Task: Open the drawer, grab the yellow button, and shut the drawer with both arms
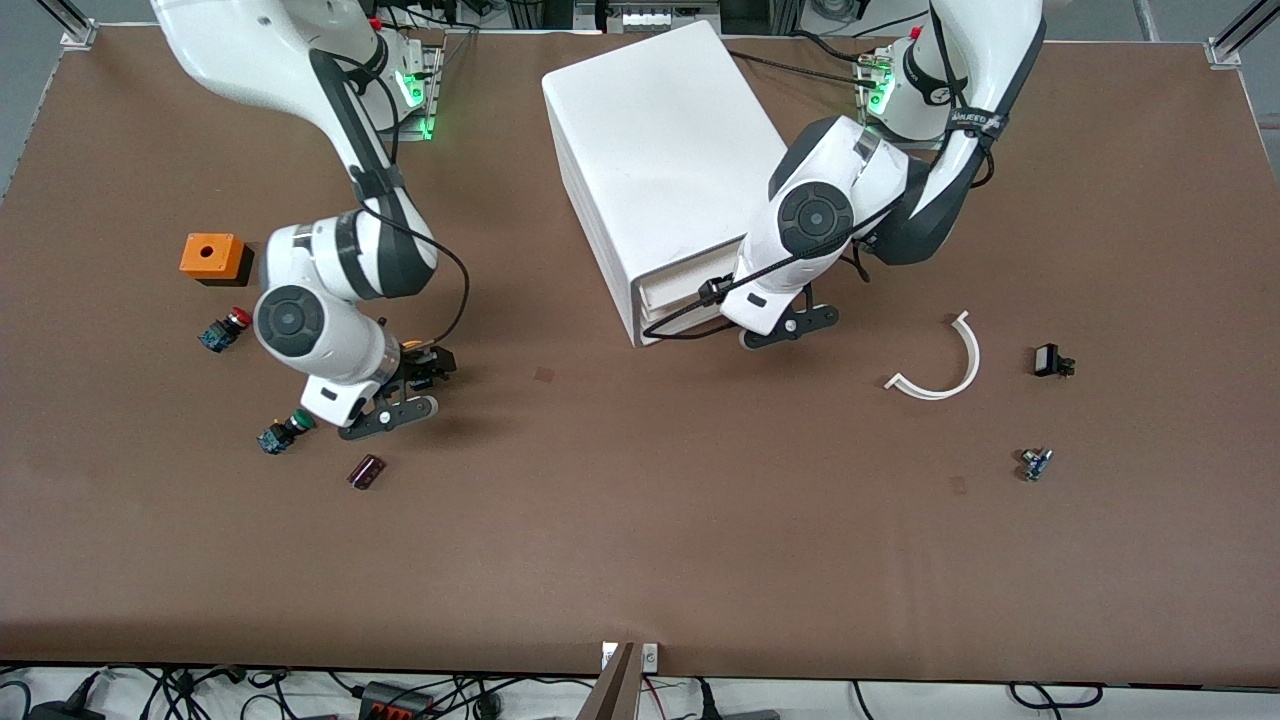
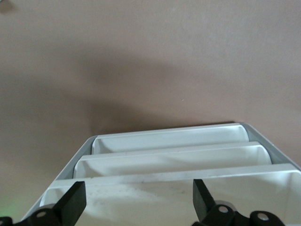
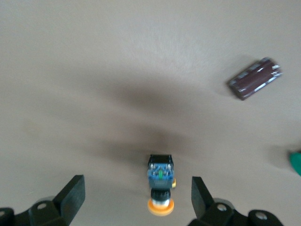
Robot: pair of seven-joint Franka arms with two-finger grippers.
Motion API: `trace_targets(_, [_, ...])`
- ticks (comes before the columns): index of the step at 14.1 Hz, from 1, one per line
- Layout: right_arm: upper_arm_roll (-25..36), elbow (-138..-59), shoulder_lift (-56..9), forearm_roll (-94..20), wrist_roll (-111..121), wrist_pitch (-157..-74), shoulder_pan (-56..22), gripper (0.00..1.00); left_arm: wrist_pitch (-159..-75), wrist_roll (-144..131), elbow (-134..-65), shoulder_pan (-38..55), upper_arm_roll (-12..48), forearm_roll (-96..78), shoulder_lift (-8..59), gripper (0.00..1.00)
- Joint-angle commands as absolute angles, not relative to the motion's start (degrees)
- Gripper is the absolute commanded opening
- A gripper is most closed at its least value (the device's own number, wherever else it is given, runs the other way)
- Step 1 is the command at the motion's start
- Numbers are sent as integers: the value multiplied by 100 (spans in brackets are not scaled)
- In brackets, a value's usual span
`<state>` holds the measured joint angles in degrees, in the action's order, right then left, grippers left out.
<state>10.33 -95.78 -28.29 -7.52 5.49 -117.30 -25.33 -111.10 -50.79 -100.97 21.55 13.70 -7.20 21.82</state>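
The right gripper [image 3: 136,200] hangs open over the small orange-capped button [image 3: 161,188], which lies on the brown table [image 1: 640,520], free between the fingers. The open left gripper [image 2: 138,200] waits at the white plastic drawer [image 2: 178,186] and should push its front straight in, slowly.

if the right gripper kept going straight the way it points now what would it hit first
Most likely the button: it lies on the table between the open jaws of the right gripper, just ahead of them. How much gap remains is unclear.

High front camera faces both arm bases across the whole surface [image 1: 640,560]; wrist cameras look closely down, left onto the cabinet [image 2: 188,155], right onto the orange-capped button.
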Motion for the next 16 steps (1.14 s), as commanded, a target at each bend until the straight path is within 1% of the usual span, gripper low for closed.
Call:
trace_targets(1, [1203, -8756, -2857, -738, 273, -10839, -2452, 100, -10934, -5115, -10283, 2074, 1485, -957, 1951, 100])
trace_targets(3, [1432, -8290, -2752, -782, 168, -10102, -2443, 100, -10846, -5115, -10266, 2074, 1485, -1151, 1951, 100])
trace_targets(6, [1765, -7928, -2480, -782, -175, -9468, -2452, 100, -10767, -5115, -10248, 2065, 1485, -1160, 1951, 100])
trace_targets(11, [2249, -7902, -1969, -774, -114, -9387, -2443, 100, -10705, -5054, -10222, 2057, 1477, -1160, 1978, 100])
trace_targets(13, [2416, -7709, -1890, -791, -97, -9343, -2443, 100, -10696, -5019, -10117, 2057, 1459, -1160, 1986, 100])
trace_targets(16, [2435, -7682, -1767, -791, -131, -9255, -2312, 100, -10696, -4992, -10055, 1961, 1363, -994, 1969, 100])
